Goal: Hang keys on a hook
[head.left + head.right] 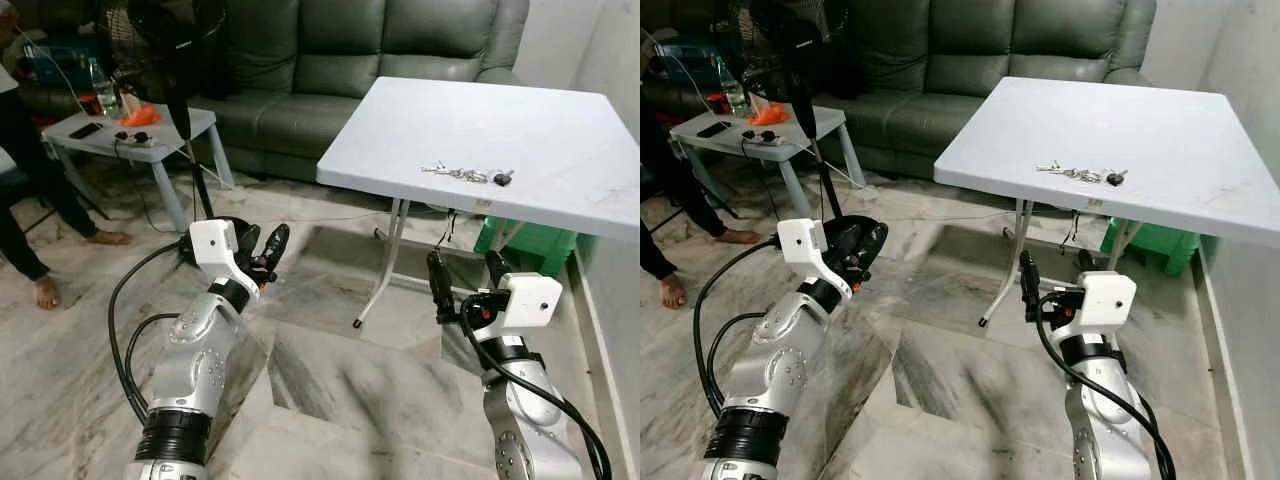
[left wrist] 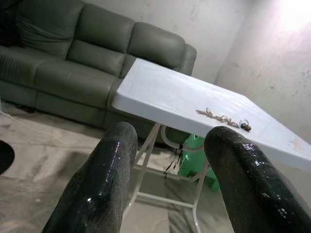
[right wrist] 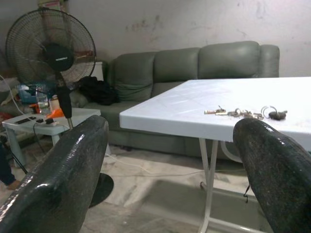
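Observation:
A bunch of keys (image 1: pixel 468 175) with a black fob lies near the front edge of the white folding table (image 1: pixel 560 130); the keys (image 3: pixel 245 113) also show in the right wrist view and the keys (image 2: pixel 224 119) in the left wrist view. My left gripper (image 1: pixel 262 247) is raised over the floor, left of the table and higher than its top, fingers (image 2: pixel 104 184) apart and empty. My right gripper (image 1: pixel 466 275) is held in front of the table's front edge, higher than the keys, fingers (image 3: pixel 63 179) spread wide and empty.
A green sofa (image 1: pixel 330 70) stands behind the table. A standing fan (image 3: pixel 53 53) and a small grey side table (image 1: pixel 130 135) with small items are at the left, with a person's legs (image 1: pixel 30 220) beside them. A green crate (image 1: pixel 535 245) sits under the table. Marble floor lies between.

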Controlling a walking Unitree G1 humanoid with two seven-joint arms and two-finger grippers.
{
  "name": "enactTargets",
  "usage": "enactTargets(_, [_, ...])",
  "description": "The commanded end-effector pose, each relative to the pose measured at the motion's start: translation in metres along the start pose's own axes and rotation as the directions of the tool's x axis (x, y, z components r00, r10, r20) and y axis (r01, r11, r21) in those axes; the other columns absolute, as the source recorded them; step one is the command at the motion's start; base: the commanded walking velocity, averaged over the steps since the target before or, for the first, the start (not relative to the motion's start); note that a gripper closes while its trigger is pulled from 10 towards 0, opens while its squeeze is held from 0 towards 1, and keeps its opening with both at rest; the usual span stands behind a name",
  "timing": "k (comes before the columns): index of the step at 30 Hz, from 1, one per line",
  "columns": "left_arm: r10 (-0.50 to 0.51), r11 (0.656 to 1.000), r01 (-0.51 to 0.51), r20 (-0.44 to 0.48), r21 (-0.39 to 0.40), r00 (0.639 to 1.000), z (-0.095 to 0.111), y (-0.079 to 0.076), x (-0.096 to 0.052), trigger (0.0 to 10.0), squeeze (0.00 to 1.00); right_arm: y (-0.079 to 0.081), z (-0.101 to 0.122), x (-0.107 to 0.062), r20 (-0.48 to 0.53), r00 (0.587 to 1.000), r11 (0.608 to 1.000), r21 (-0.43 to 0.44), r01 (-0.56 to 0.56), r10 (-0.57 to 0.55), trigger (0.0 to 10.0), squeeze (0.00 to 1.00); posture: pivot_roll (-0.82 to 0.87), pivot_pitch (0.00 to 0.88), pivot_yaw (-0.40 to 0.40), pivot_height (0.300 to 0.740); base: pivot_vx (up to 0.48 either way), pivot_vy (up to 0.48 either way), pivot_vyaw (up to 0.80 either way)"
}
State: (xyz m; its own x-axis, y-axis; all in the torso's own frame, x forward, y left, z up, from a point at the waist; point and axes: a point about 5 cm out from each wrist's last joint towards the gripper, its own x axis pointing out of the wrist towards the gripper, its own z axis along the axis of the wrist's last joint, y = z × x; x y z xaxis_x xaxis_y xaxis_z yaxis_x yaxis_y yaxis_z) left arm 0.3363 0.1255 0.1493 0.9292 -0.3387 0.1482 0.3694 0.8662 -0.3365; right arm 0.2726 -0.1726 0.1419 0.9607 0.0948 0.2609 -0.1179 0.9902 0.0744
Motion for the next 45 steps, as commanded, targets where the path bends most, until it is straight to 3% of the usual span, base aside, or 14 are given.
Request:
enactTargets(1, [-0.002, 1.000, 0.002, 0.002, 0.006, 1.000, 0.0029, 0.0009, 0.0010, 10.0, 0.00, 0.0007, 0.0007, 0.0023, -0.002, 1.000, 1.000, 0.005, -0.009, 0.009, 10.0, 0.00, -0.02, 0.021, 0.040, 0.740, 0.405, 0.000, 0.00])
enactTargets(45, [-0.020, 1.000, 0.020, -0.014, 0.003, 1.000, 0.0006, -0.0048, 0.0036, 10.0, 0.00, 0.0010, 0.0012, 0.0032, -0.001, 1.000, 1.000, 0.001, -0.013, 0.013, 10.0, 0.00, -0.01, 0.059, 0.046, 0.740, 0.449, 0.000, 0.00])
